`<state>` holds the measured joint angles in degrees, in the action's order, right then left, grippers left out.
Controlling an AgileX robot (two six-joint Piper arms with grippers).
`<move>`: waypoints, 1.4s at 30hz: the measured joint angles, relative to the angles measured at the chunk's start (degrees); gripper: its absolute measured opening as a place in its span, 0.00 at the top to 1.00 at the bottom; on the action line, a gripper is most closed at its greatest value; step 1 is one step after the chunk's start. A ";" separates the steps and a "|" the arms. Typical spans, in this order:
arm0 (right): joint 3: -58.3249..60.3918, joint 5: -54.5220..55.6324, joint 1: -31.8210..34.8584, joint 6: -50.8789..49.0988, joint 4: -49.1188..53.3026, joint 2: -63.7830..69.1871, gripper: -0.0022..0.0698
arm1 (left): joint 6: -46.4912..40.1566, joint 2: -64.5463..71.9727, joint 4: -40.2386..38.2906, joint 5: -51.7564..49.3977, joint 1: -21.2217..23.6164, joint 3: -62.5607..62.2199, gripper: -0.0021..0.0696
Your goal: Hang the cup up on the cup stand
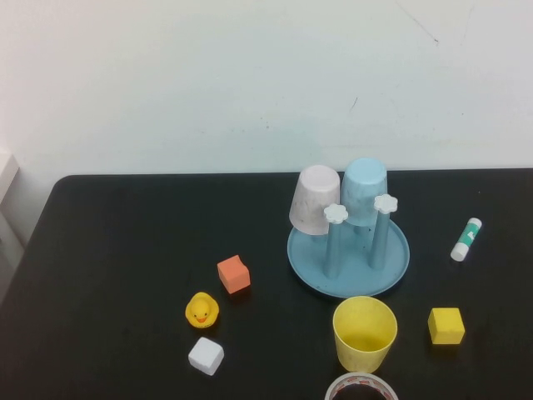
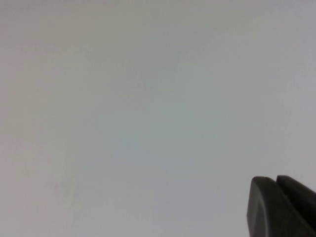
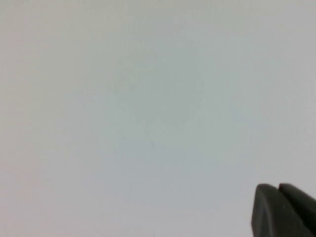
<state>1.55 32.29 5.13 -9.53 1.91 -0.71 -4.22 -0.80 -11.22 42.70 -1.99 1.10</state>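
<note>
The yellow cup (image 1: 364,332) stands upright, mouth up, on the black table just in front of the cup stand (image 1: 348,254). The stand is a round blue dish with upright blue pegs; two front pegs topped by white flower knobs (image 1: 336,213) are bare. A pale pinkish-white cup (image 1: 315,200) and a light blue cup (image 1: 364,191) hang upside down on the back pegs. Neither arm shows in the high view. My left gripper (image 2: 275,180) and my right gripper (image 3: 278,186) each show shut fingertips against a blank pale wall, holding nothing.
On the table lie an orange cube (image 1: 233,274), a yellow rubber duck (image 1: 201,310), a white cube (image 1: 206,356), a yellow cube (image 1: 445,326), a glue stick (image 1: 466,239) at the right, and a tape roll (image 1: 361,387) at the front edge.
</note>
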 joint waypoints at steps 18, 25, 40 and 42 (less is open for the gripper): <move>-38.11 -47.43 0.00 14.61 -9.85 26.62 0.97 | -13.21 13.34 2.62 -65.68 0.00 -33.25 0.97; -41.32 -62.55 0.00 29.76 -12.20 46.19 0.97 | -11.59 20.89 0.05 -73.52 0.00 -29.34 0.97; -47.11 -61.61 -12.36 61.30 -45.51 80.74 0.97 | -10.89 25.27 -9.33 -65.32 0.00 -20.78 0.97; -48.07 -58.35 -18.26 62.69 -45.38 85.24 0.97 | -11.14 25.27 -9.43 -65.22 0.00 -20.78 0.97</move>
<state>-46.52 -26.06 -13.13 53.16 -43.46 84.53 -15.36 24.47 -20.65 -22.51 -1.99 -19.68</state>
